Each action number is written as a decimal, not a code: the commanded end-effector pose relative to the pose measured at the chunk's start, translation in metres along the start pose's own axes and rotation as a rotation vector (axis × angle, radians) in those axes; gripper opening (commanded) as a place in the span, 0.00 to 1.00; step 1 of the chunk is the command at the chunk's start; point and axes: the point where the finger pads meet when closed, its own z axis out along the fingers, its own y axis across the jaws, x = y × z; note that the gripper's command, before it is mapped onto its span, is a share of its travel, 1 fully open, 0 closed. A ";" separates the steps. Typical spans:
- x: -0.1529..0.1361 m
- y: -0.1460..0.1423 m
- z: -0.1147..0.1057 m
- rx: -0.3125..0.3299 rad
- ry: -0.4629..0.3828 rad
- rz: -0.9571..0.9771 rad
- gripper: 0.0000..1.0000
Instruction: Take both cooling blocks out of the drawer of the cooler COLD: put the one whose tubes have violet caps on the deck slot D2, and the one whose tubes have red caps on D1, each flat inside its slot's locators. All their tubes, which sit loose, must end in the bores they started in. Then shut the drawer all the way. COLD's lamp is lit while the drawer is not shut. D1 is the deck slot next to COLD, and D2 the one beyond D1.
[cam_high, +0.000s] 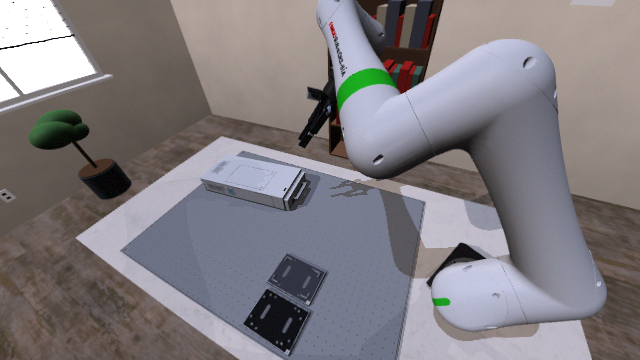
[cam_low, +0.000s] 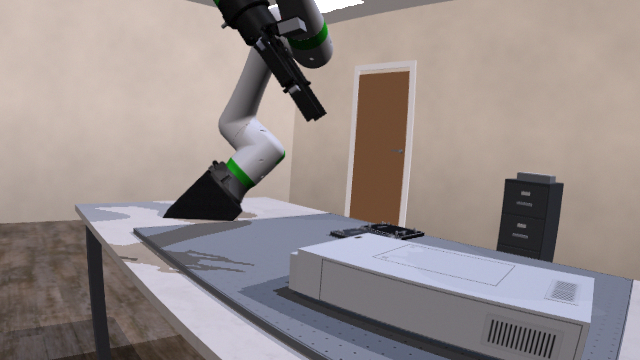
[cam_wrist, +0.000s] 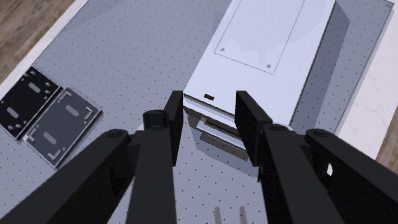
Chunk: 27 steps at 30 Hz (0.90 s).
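Note:
The white cooler COLD (cam_high: 240, 175) (cam_low: 450, 265) (cam_wrist: 260, 35) stands on the grey perforated deck. Its drawer front with the bar handle (cam_high: 300, 190) (cam_wrist: 220, 133) looks shut. The small lamp (cam_wrist: 209, 97) on its top looks dark. Neither cooling block nor any tube shows. The dark grey slot D1 (cam_high: 298, 280) (cam_wrist: 61, 124) and the black slot D2 (cam_high: 276, 321) (cam_wrist: 24, 99) hold no block. My gripper (cam_high: 303, 142) (cam_low: 315, 117) (cam_wrist: 209, 106) hangs tilted, high above the deck on the drawer side of COLD. It is partly open, with nothing between its fingers.
The perforated deck plate (cam_high: 215, 240) (cam_low: 280, 232) lies on the white table (cam_high: 115, 227) (cam_low: 170, 300). The arm's base stands at the table's end, beyond the deck edge. A bookshelf (cam_high: 407, 55) and a potted plant (cam_high: 105, 177) stand off the table.

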 end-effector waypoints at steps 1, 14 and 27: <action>0.001 -0.010 0.004 -0.005 -0.048 0.042 0.35; -0.006 -0.053 0.023 -0.016 -0.122 0.112 0.35; -0.018 -0.098 0.035 -0.059 -0.267 0.242 0.35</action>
